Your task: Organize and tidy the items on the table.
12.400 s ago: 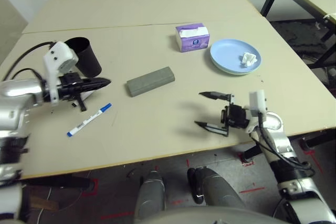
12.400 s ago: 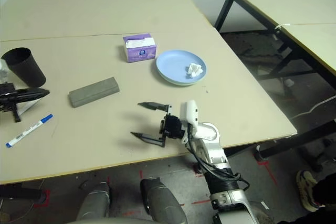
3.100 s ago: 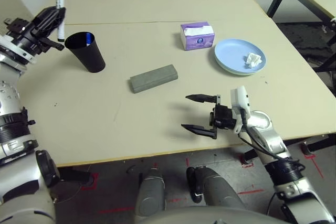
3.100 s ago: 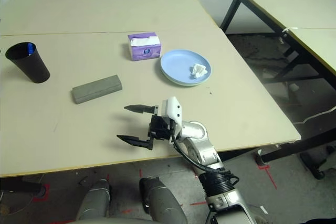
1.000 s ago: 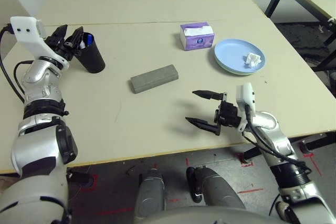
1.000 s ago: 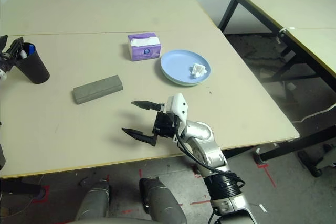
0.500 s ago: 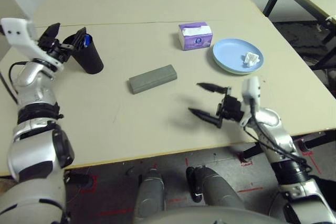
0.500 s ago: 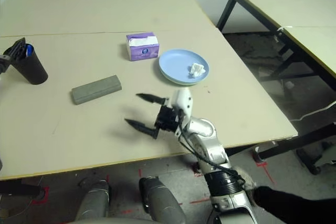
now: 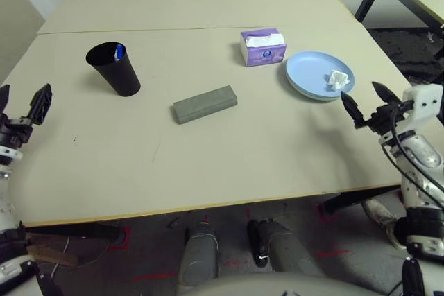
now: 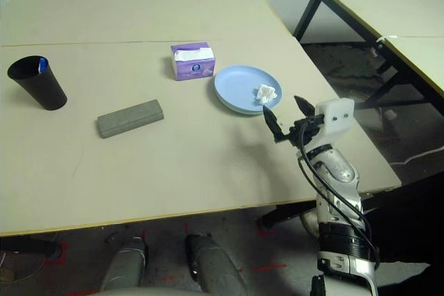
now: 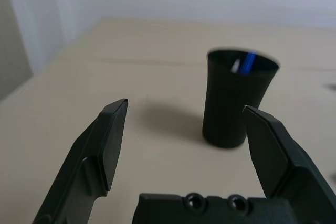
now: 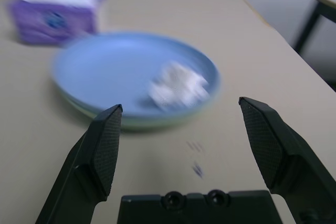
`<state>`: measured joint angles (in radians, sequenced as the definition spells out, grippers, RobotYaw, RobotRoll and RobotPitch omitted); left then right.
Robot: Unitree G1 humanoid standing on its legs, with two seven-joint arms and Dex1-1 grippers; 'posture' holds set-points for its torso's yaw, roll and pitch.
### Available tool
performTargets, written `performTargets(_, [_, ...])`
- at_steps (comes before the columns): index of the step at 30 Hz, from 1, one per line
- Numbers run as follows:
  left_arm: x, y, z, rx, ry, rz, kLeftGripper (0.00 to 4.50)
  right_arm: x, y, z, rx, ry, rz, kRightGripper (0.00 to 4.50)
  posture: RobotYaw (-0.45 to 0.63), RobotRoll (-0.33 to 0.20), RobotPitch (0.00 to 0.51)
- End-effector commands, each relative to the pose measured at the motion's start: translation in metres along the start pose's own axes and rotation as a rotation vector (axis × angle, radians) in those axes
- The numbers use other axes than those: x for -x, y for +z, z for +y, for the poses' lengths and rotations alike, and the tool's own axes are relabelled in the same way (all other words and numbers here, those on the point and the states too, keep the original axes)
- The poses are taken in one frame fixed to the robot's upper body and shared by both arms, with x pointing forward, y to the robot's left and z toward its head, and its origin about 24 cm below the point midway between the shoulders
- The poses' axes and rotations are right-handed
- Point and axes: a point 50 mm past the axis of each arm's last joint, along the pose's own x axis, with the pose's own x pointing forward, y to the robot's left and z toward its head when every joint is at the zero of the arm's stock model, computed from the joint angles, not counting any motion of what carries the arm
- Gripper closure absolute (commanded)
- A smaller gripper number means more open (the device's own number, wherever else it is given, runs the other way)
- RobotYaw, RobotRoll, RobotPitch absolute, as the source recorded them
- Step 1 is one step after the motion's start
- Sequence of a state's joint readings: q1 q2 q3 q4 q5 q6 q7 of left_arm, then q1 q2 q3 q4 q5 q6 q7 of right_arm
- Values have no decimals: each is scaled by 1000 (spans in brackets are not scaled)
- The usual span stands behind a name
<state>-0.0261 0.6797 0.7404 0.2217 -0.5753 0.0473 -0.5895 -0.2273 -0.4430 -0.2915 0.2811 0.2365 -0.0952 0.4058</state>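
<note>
One beige table (image 9: 208, 164), seam across, second table (image 10: 388, 5) beside

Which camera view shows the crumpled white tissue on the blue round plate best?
The right wrist view: the crumpled white tissue sits large, framed between the open right gripper fingers, lying on the blue round plate, though blurred. The two eye views show it sharper but as a small white lump on the plate. The left wrist view faces the black tapered cup.

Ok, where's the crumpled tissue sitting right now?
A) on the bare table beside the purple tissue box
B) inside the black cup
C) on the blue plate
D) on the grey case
C: the crumpled white tissue lies on the blue plate, toward its right side, just ahead of the open right hand.
</note>
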Motion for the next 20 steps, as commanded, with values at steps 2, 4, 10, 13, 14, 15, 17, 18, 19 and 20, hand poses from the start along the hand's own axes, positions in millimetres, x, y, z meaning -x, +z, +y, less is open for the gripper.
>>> performTargets(2, [3,-6,0,-7,24,51,42,4,-15,-2,4,-70,40,0,15,0,179])
performTargets(4, [4,-4,1,-15,35,63,42,3,-14,0,0,-84,32,0,17,0,182])
performTargets(10, [7,3,10,-37,54,81,42,-4,-6,13,2,-80,0,0,31,0,203])
performTargets(13, [7,6,6,-44,44,81,42,-4,-2,16,9,-75,-14,0,52,0,213])
performTargets(14, [7,6,6,-46,42,84,42,-4,-2,17,10,-72,-16,0,51,0,213])
performTargets(15, [7,5,6,-53,34,90,42,-3,-1,19,12,-73,-15,0,49,0,214])
performTargets(17, [7,5,5,-58,28,95,42,0,0,19,19,-77,-14,0,50,0,214])
performTargets(18, [7,5,5,-57,26,95,42,1,0,18,25,-86,-10,0,54,0,213])
performTargets(19, [6,4,3,-56,25,95,42,2,-1,16,28,-99,-7,0,57,0,214])
performTargets(20, [5,3,3,-55,22,96,42,3,-1,14,28,-110,-4,0,56,0,212])
